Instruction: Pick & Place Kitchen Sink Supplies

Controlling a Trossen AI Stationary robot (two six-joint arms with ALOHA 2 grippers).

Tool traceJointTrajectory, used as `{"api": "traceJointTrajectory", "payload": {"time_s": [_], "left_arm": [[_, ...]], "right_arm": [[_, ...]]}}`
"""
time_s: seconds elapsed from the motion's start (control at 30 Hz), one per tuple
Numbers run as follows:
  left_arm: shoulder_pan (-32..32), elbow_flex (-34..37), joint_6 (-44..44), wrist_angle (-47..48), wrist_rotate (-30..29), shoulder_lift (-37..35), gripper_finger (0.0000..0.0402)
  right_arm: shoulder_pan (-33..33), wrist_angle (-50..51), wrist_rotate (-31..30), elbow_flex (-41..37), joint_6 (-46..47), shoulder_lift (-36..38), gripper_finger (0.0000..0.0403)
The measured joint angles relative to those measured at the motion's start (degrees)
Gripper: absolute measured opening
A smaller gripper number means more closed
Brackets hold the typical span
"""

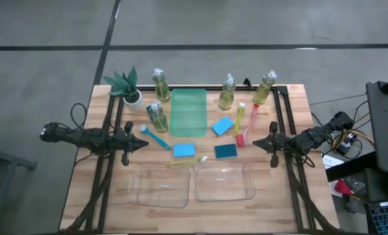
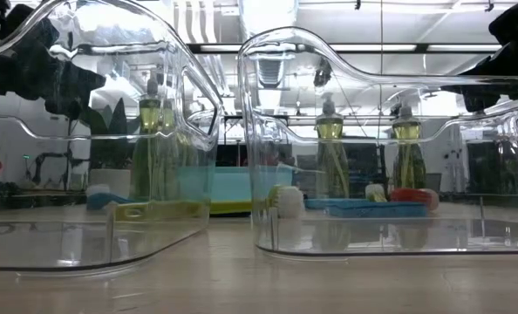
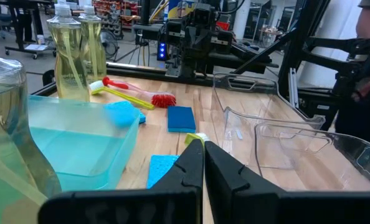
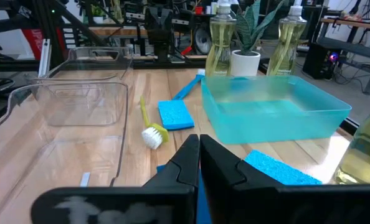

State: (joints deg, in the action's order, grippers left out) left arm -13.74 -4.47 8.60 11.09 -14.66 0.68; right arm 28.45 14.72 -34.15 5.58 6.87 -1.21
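Several clear bottles of yellow-green liquid stand upright around a green tray. Three blue sponges lie flat on the wood in front of the tray. A blue brush, a red brush and a yellow-handled brush lie on the table among them. My left gripper hangs shut at the left, clear of the blue brush, its fingers together. My right gripper hangs shut at the right, beside the red brush's head, with nothing in it.
Two clear plastic bins stand side by side near the front edge. A small potted plant stands at the far left corner. Black frame rails run along both table sides under the arms.
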Motion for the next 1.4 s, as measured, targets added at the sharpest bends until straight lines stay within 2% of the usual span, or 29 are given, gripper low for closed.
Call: {"api": "traceJointTrajectory", "payload": {"time_s": [0.67, 0.93, 1.23, 1.4], "left_arm": [[0.0, 0.0, 0.0, 0.0, 0.0, 0.0, 0.001], [0.0, 0.0, 0.0, 0.0, 0.0, 0.0, 0.001], [0.0, 0.0, 0.0, 0.0, 0.0, 0.0, 0.001], [0.0, 0.0, 0.0, 0.0, 0.0, 0.0, 0.001]], "right_arm": [[0.0, -0.2, 0.1, 0.0, 1.9, 0.0, 0.0008], [0.0, -0.7, -3.4, 0.0, 24.4, 0.0, 0.0008], [0.0, -1.8, -3.4, 0.0, 52.6, -0.3, 0.0008], [-0.3, -2.7, -6.4, 0.0, 56.8, -0.4, 0.0008]]}}
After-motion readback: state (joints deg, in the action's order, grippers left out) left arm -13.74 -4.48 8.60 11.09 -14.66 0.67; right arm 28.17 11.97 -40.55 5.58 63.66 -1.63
